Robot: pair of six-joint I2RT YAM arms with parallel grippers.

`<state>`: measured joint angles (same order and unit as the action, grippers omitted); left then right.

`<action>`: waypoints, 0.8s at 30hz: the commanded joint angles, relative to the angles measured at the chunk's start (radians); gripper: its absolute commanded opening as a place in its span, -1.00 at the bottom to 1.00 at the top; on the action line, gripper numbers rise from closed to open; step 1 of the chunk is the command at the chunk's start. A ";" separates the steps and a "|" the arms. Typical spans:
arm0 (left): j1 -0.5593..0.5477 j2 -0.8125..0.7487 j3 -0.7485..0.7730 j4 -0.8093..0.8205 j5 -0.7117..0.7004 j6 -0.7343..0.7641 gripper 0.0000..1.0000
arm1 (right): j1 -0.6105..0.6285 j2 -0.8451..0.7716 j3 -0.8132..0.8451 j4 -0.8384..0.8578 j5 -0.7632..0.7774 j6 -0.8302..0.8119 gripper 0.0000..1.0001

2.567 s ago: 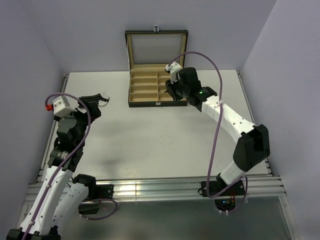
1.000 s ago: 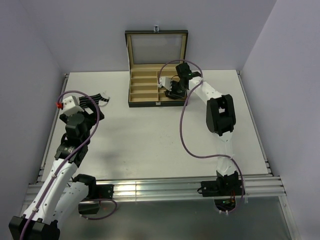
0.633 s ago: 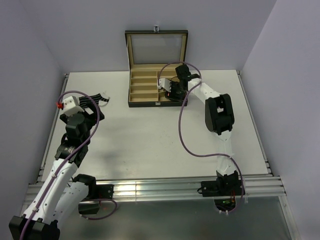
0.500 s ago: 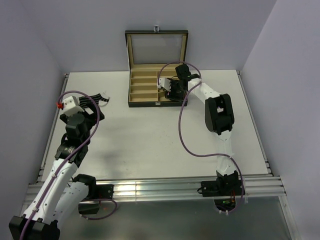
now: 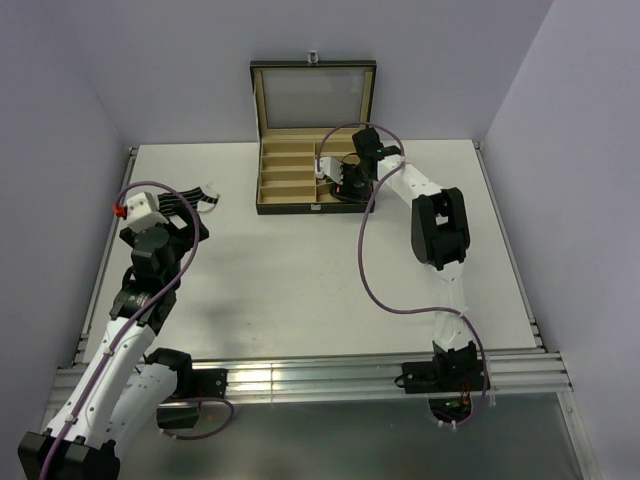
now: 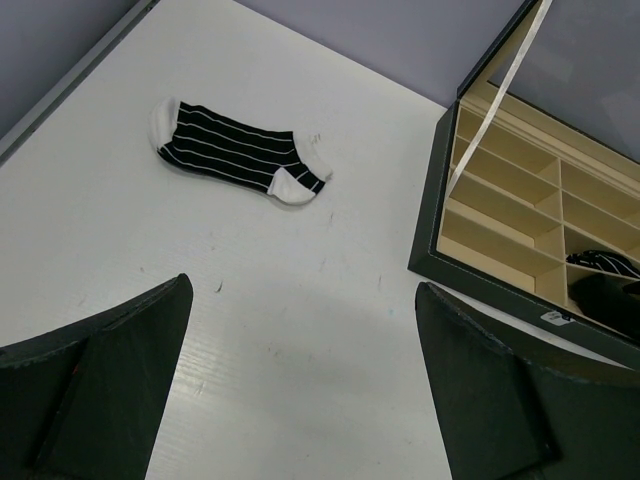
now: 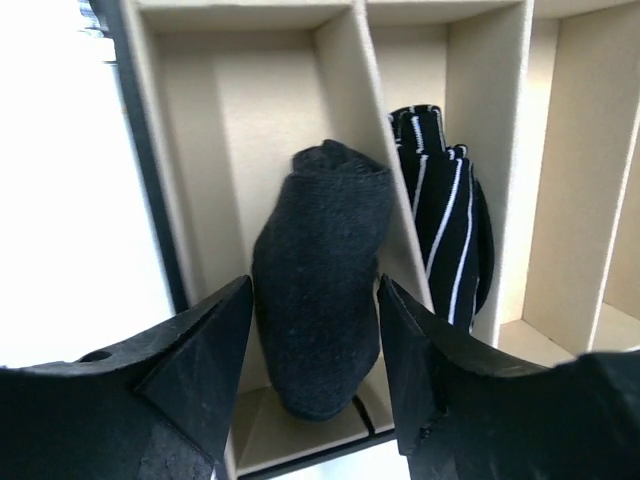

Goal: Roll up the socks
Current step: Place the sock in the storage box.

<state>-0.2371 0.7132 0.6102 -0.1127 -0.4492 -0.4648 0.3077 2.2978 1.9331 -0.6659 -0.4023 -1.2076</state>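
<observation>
A plain dark rolled sock lies in a near compartment of the box. My right gripper is open astride it, with slim gaps at both fingers. A striped rolled sock fills the neighbouring compartment. In the top view the right gripper hangs over the box's right near corner. A flat striped sock lies on the table at the left. My left gripper is open wide above bare table, short of that sock. From above, the left arm partly hides this sock.
The black box with tan compartments stands at the table's far middle, its lid upright against the back wall. Purple walls close in left, right and behind. A metal rail runs along the near edge.
The right gripper's jaws have parted from the plain rolled sock, which stays in its compartment. The left arm has not moved over the last second.
</observation>
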 commanded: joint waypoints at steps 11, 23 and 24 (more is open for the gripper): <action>-0.002 -0.012 -0.006 0.048 0.010 0.008 0.97 | -0.035 -0.146 0.032 -0.034 -0.170 0.117 -0.23; -0.002 -0.014 -0.004 0.047 0.017 0.005 0.97 | -0.033 -0.060 0.044 0.147 -0.144 0.322 -0.79; -0.002 -0.014 -0.006 0.047 0.015 0.006 0.96 | -0.032 -0.043 0.046 0.146 -0.144 0.324 -0.79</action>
<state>-0.2371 0.7105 0.6094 -0.1116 -0.4419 -0.4648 0.2810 2.2139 1.9446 -0.5690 -0.5434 -0.9398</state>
